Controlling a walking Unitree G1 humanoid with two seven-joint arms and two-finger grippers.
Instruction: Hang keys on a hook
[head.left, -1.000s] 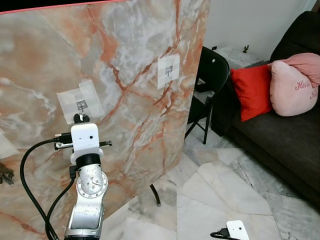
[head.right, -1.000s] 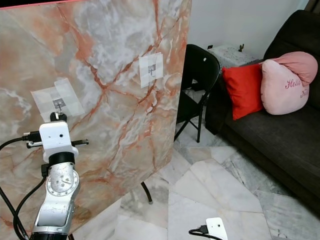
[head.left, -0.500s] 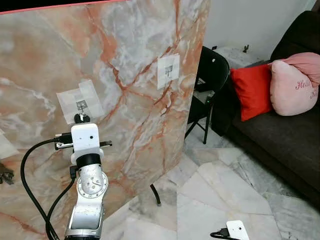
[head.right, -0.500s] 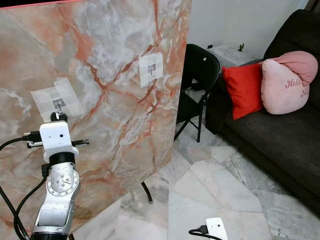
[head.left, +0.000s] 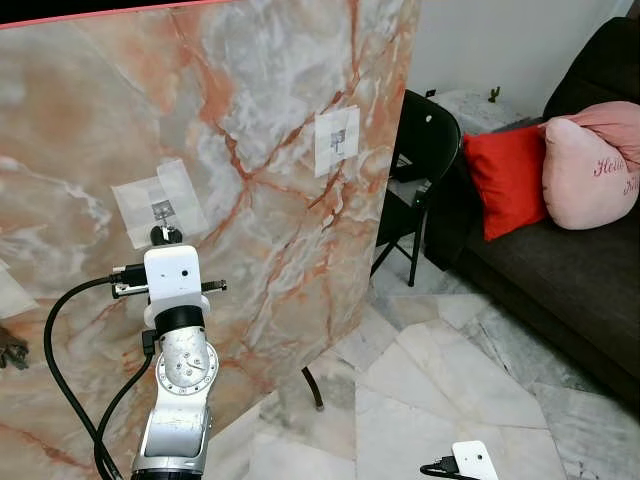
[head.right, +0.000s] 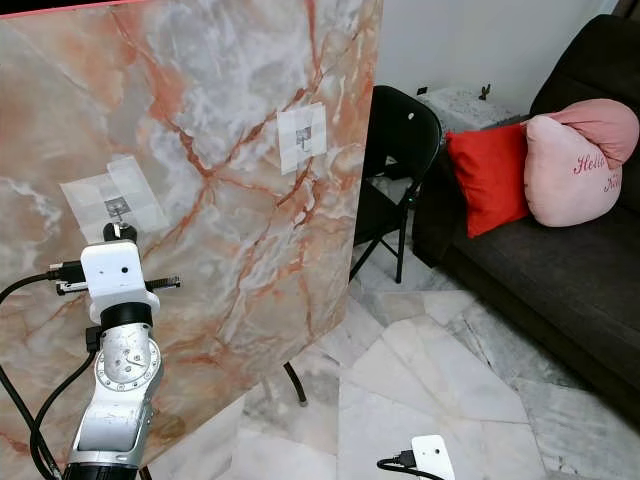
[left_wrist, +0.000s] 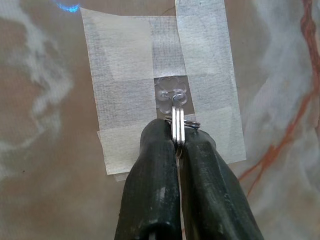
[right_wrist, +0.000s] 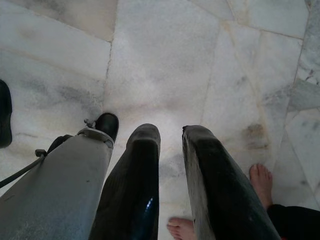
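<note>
A pink-veined marble board (head.left: 260, 100) stands upright before me. A small clear hook (left_wrist: 170, 95) is fixed to it under a patch of white tape (left_wrist: 125, 85). My left gripper (left_wrist: 177, 136) is raised at this hook and shut on a silver key ring (left_wrist: 178, 122). The top of the ring sits right at the hook's lower end, touching or nearly touching it. The keys themselves are hidden. In the head views the left wrist (head.left: 170, 275) covers the spot just below the taped hook (head.left: 162, 210). My right gripper (right_wrist: 170, 132) hangs open over the floor.
A second taped hook (head.left: 338, 140) sits further right on the board. A black folding chair (head.left: 425, 140) stands behind the board's right edge. A dark sofa (head.left: 560, 270) carries red (head.left: 505, 180) and pink (head.left: 595, 170) cushions. A person's bare feet (right_wrist: 262, 177) stand on the marble floor.
</note>
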